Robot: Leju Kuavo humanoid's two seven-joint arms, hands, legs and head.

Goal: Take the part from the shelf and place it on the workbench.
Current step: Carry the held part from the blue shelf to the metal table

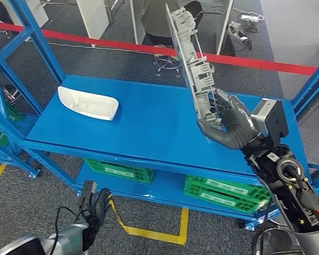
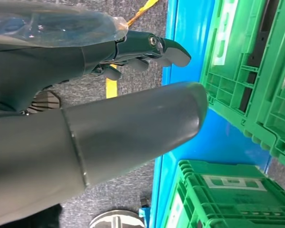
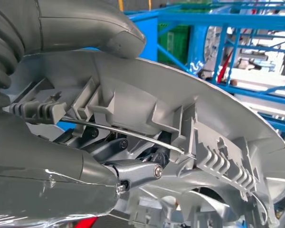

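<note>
**A:** Head view — what occupied the right half of the frame?

**B:** The right hand (image 1: 230, 125), right of centre, gripped a grey moulded plastic part (image 1: 192, 66) at its lower end. The part stood nearly upright, tilted toward the upper centre, raised above the blue shelf top (image 1: 150, 117) and clear of it.

**A:** And the left half?

**B:** A second, white elongated part (image 1: 87, 102) lay flat on the shelf top at upper left, well apart from the held one. Green crates (image 1: 226, 192) sat on the lower shelf level. The left hand (image 1: 97, 208) hung at lower left over the grey carpet, near a yellow floor marking (image 1: 166, 231), holding nothing. A red barrier tape (image 1: 246, 61) ran across the top.

**A:** Left wrist view?

**B:** The thick grey thumb (image 2: 134, 128) crossed the centre, with the darker fingers (image 2: 152, 47) extended above it and a gap between them; the hand was loosely spread and empty. Green crates (image 2: 248, 71) and the blue lower shelf (image 2: 191, 42) filled the right side.

**A:** Right wrist view?

**B:** The grey part's ribbed inner face (image 3: 191, 123) spanned the frame; the thumb (image 3: 98, 23) pressed on its outer shell at upper left, and the fingers (image 3: 134, 171) closed beneath it. Blue racking (image 3: 223, 28) stood at upper right.
</note>
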